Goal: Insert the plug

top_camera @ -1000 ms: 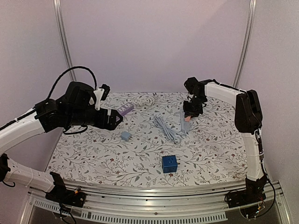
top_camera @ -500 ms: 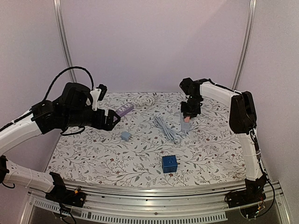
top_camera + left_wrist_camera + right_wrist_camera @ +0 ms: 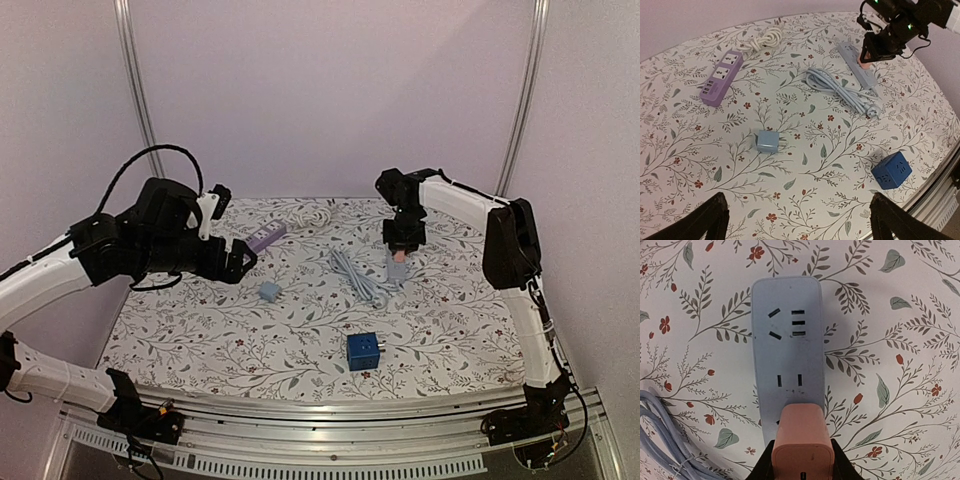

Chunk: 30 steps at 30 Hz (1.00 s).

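Your right gripper (image 3: 801, 466) pinches the salmon plug (image 3: 802, 437) over the grey power strip (image 3: 786, 335); your left gripper (image 3: 797, 217) hangs spread wide, empty.

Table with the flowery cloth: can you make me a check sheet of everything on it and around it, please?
Surface: flowery cloth, lying flat over the table.
Job's things: orange plug right over the grey power strip; cannot tell if its prongs are in.
Clutter: purple power strip, light-blue adapter, blue cube socket, all lying apart.
Tools: right tool shut on the orange plug; left tool open, holding nothing, above the left side.
Cables: grey cord bundled beside the grey power strip; white cord coiled at the far edge.
Surroundings: plain walls, metal posts.
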{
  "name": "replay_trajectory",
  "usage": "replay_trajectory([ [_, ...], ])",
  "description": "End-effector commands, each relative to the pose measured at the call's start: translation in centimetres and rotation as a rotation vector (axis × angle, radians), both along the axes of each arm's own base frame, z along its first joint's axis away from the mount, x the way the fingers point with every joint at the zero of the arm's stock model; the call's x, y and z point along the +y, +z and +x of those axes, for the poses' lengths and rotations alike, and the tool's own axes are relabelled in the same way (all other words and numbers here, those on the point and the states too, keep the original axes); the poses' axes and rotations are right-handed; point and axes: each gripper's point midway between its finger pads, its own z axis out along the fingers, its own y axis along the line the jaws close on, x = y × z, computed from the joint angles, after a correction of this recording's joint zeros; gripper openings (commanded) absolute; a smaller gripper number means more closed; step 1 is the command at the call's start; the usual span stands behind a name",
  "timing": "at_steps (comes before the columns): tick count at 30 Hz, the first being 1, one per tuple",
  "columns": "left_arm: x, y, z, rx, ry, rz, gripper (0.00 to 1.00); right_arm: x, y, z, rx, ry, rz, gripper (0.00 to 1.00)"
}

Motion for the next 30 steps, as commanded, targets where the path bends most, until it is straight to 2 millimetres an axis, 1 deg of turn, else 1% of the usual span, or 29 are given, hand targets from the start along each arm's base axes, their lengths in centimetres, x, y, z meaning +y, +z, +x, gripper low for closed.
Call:
replay_trajectory([
  [1, 0.4, 0.2, 0.3, 0.008, -0.001, 0.039, 0.98, -2.9, -9.4, -4.9, 0.269, -0.016, -0.172, 0.0],
  [10, -0.2, 0.1, 0.9, 0.02, -0.011, 0.069, 0.99, -3.0, -12.5, -5.8, 0.324, -0.008, -0.18, 0.0],
  [13, -0.2, 0.0, 1.0, 0.022, -0.011, 0.084, 0.99, -3.1, -13.0, -6.2, 0.339, -0.011, -0.176, 0.0],
  [16, 0.1, -0.3, 1.0, 0.025, -0.001, 0.093, 0.99, -2.9, -13.0, -6.4, 0.335, -0.011, -0.166, 0.0],
  [20, 0.3, -0.5, 0.7, 0.03, 0.003, 0.088, 0.99, -2.9, -12.3, -6.4, 0.331, -0.015, -0.153, 0.0],
  [23, 0.6, -0.5, 0.6, 0.027, 0.009, 0.087, 0.99, -2.6, -11.1, -6.0, 0.305, -0.013, -0.137, 0.0],
  [30, 0.9, -0.2, 0.4, 0.018, 0.015, 0.079, 0.99, -1.8, -7.3, -4.7, 0.232, -0.016, -0.092, 0.0],
])
